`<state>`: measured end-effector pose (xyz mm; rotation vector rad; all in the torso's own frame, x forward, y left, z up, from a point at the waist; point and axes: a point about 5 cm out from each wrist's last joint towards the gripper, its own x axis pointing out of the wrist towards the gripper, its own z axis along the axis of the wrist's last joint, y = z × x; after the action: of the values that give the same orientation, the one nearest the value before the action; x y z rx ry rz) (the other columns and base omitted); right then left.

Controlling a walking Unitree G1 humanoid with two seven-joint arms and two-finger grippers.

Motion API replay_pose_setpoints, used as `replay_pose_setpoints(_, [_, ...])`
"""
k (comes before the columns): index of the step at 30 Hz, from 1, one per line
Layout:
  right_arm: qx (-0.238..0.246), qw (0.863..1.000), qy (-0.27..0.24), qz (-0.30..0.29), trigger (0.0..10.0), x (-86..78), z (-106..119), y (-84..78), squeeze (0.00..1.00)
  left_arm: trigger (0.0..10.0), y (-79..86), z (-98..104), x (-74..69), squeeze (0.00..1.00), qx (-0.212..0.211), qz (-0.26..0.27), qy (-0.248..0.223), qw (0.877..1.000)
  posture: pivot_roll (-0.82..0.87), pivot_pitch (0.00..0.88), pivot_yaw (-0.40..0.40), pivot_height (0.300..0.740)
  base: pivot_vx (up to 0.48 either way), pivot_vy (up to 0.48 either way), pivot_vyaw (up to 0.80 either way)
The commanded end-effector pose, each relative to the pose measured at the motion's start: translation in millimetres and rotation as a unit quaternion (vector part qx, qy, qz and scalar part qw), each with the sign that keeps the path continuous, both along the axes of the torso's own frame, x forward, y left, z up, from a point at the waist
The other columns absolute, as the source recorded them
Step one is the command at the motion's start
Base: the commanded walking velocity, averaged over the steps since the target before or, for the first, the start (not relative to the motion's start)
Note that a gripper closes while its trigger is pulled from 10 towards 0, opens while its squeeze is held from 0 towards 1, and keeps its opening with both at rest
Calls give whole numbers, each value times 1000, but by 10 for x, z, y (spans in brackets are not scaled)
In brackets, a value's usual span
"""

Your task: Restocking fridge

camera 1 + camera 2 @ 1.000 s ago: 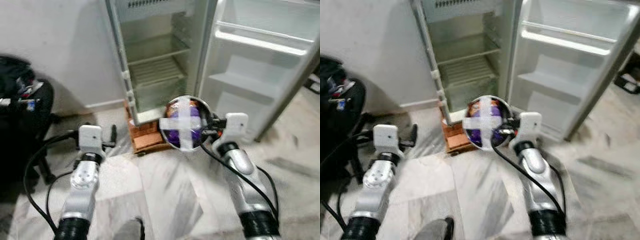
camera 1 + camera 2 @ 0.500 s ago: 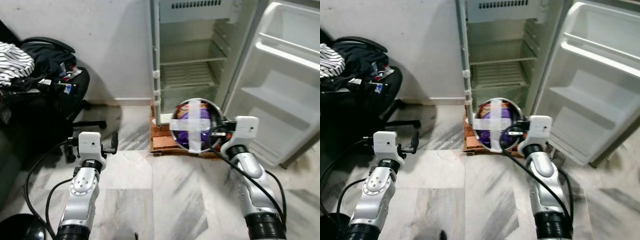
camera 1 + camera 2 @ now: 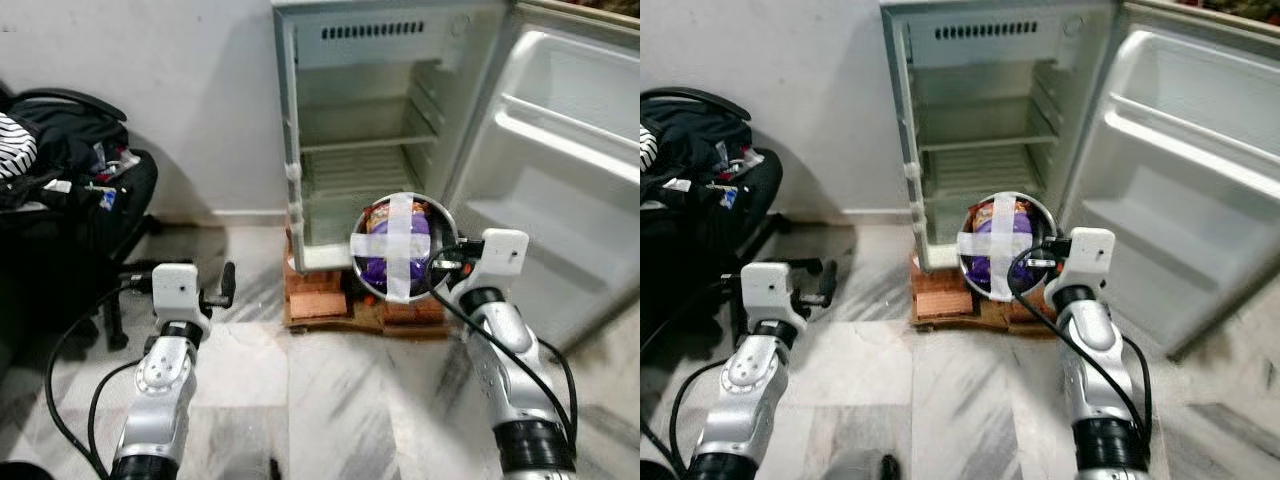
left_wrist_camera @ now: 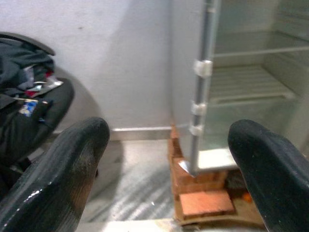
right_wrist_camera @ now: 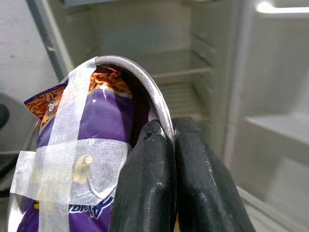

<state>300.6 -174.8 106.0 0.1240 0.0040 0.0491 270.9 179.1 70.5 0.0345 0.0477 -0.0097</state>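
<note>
Holding a taped bowl (image 3: 402, 246) up in front of the open fridge (image 3: 370, 130).

The right gripper (image 5: 166, 140) pinches the bowl's metal rim between closed fingers; a purple snack packet (image 5: 96, 125) is strapped inside under crossed white tape (image 3: 395, 243). The bowl hangs in the air before the fridge's lower shelves, above the bricks (image 3: 318, 290) under the fridge. The left gripper (image 4: 166, 159) is spread wide and holds nothing, raised over the marble floor (image 3: 330, 400). A chair (image 3: 70, 190) heaped with clothes stands off to the left.

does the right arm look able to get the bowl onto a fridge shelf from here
Probably yes: the fridge door is wide open, the shelves look bare, and the right gripper holds the taped bowl in front of them, though still short of them.
</note>
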Motion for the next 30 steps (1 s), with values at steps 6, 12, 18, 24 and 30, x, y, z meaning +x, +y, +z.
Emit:
replay_pose_setpoints(6, [4, 1000, -12, 18, 10000, 50, 39, 135, 0, 10000, 48, 3, -4, 0, -3, 6, 6, 1000, 33, 104, -29, 740, 461, 0, 0])
replay_pose_setpoints(12, [3, 1000, -11, 20, 10000, 54, 28, 148, 0, 10000, 32, 0, 1, 0, -10, 3, 8, 1000, 32, 103, -29, 740, 406, 221, 0])
replay_pose_setpoints(18, [3, 1000, -11, 19, 10000, 60, 25, 152, 0, 10000, 29, 6, 9, 0, -9, 0, 6, 1000, 30, 103, -28, 740, 389, 282, 0])
replay_pose_setpoints(24, [2, 1000, -12, 19, 10000, 63, 24, 147, 0, 10000, 14, 12, -3, 0, -11, 0, 7, 1000, 31, 101, -26, 740, 333, 344, 0])
replay_pose_setpoints(30, [1, 1000, -10, 16, 10000, 53, 7, 127, 0, 10000, 23, -21, -92, 0, -5, 0, 15, 1000, 36, 99, -26, 740, 283, 388, 0])
